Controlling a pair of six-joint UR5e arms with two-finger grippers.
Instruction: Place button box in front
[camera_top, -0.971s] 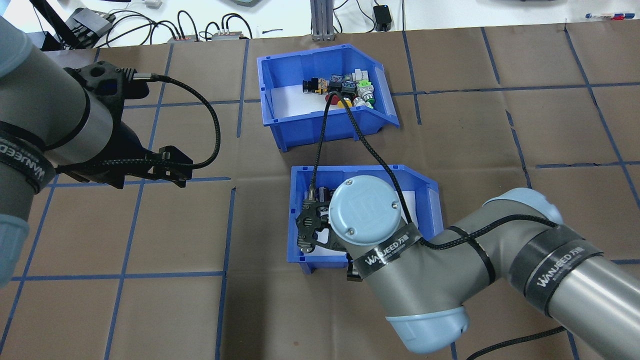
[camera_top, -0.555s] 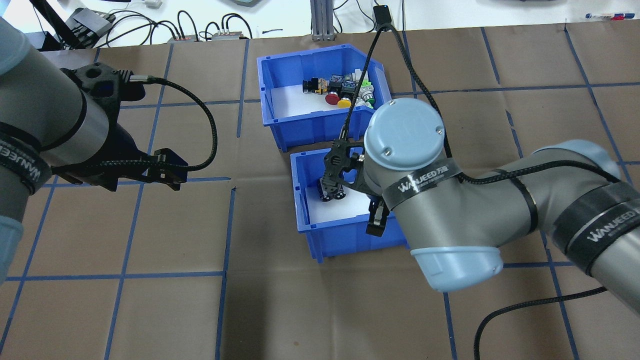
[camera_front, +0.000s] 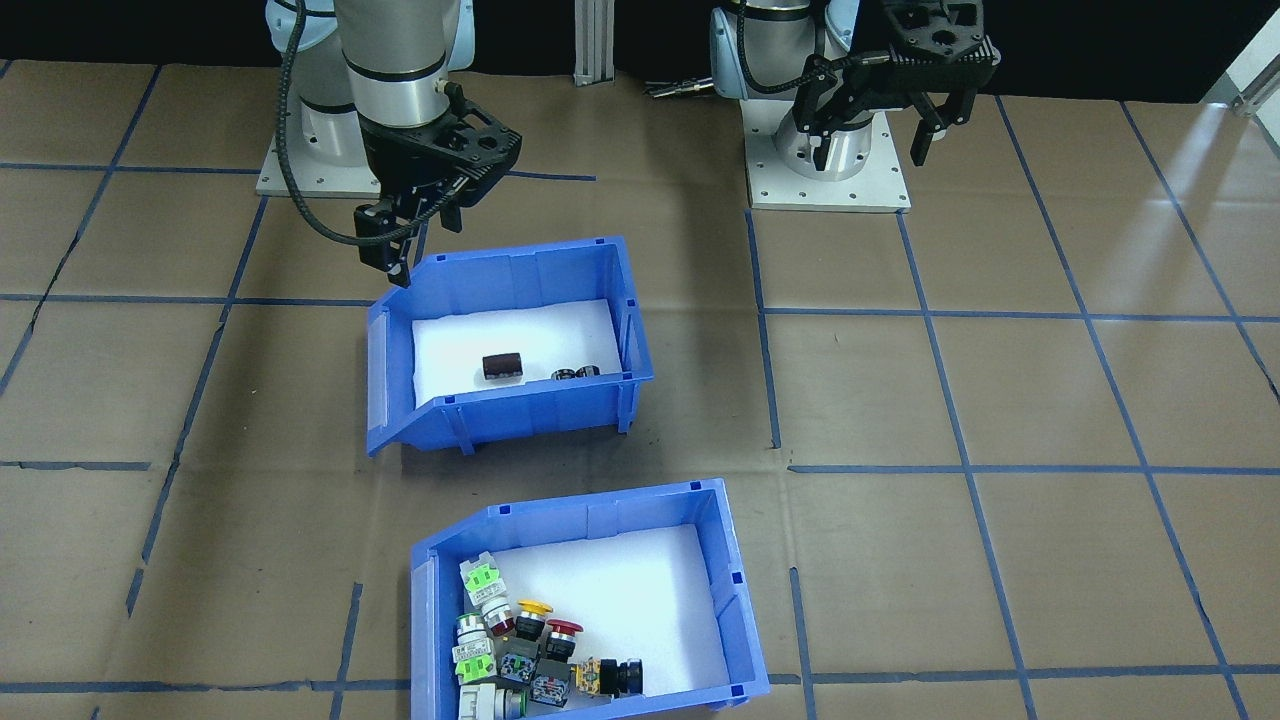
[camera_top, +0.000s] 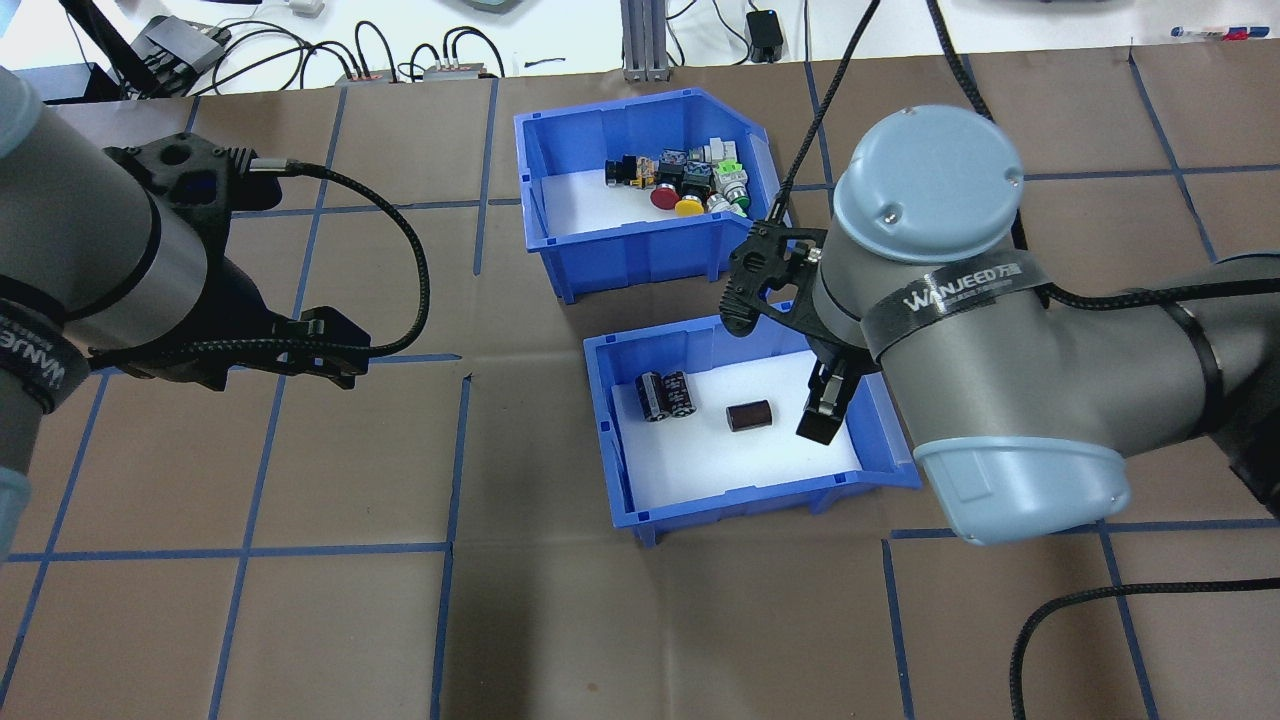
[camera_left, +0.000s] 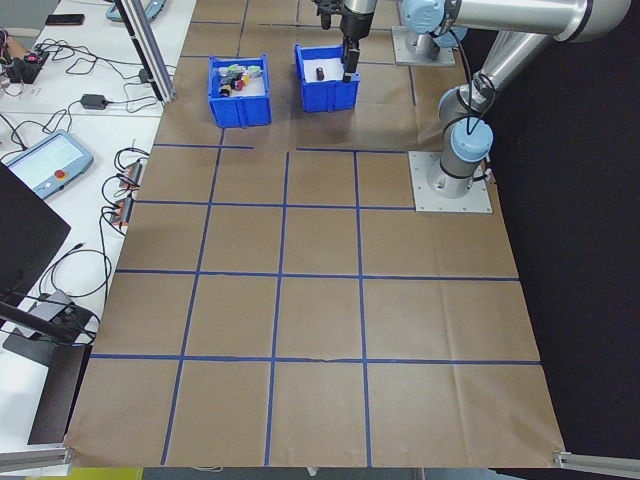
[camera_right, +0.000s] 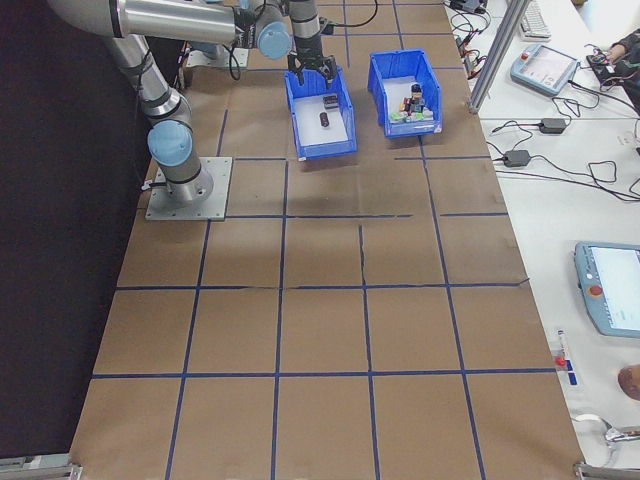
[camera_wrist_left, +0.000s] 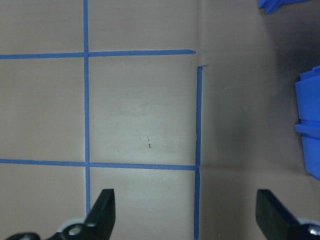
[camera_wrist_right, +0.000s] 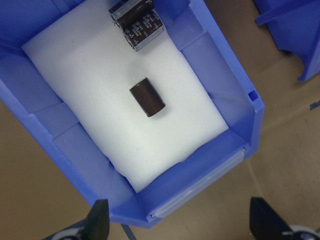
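button box (camera_top: 640, 190) sits on the desk (camera_top: 300, 600) on the far side from the robot, upright, sloped front toward the robot's right. its switches (camera_top: 690, 178), with green, yellow and red caps, are bunched in the far right corner on the white floor. in the front-facing view the same box (camera_front: 590, 610) is at the bottom, closest to that camera.

second blue bin (camera_top: 740, 420) is just robot-side of the button box, a narrow strip of desk between them, not touching. it holds a pair of dark cylinders (camera_top: 664, 394) lying together and one brown cylinder (camera_top: 750, 415) apart from them.

right pincer (camera_top: 830, 400) hangs over the sloped-front end of the second bin, fingers apart, gripping nothing. its wrist view looks straight down into that bin (camera_wrist_right: 215, 100), both fingertips (camera_wrist_right: 97, 220) showing spread at the bottom edge.

left pincer (camera_top: 325, 345) hovers over bare desk, well clear of both bins, fingers apart and empty. wrist view shows only brown paper and blue tape lines (camera_wrist_left: 198, 150) between its fingers (camera_wrist_left: 102, 212).
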